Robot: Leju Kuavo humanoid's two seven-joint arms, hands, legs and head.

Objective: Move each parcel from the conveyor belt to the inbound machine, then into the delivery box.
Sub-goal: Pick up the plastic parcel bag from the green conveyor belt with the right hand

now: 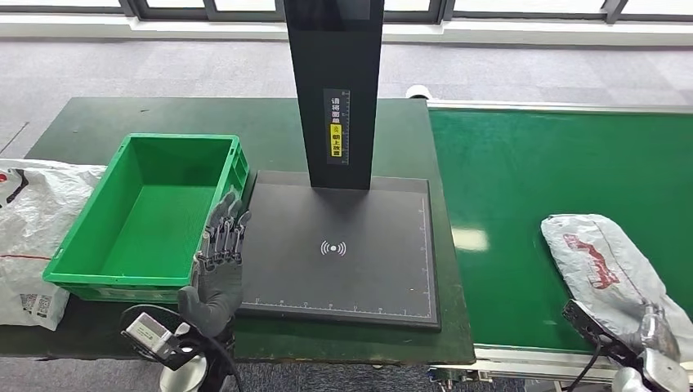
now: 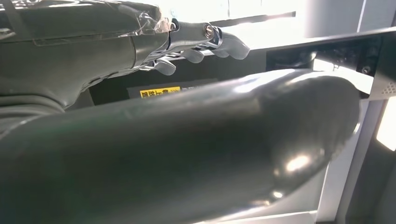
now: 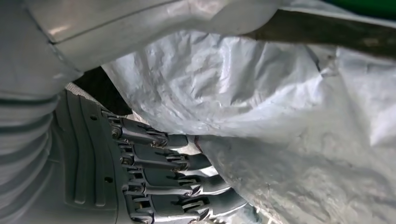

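Reaching under parcel (image 1: 609,265) on belt (image 1: 531,188), right hand (image 3: 159,177)

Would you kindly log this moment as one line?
right hand: reaches under parcel on belt | left hand: open, beside bin | scanner plate: bare

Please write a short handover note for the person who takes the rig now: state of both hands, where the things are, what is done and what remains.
Left hand: holds nothing, fingers straight, raised between the green box and the scanner plate.
Right hand: at the near end of the grey parcel on the belt; the wrist view shows its fingers under the wrapping, but a firm grip cannot be confirmed.
Done: nothing visible; the plate and the box hold no parcel.
Left: lift this parcel to the plate, then put it in the box.
A white bag lies on the table left of the box.
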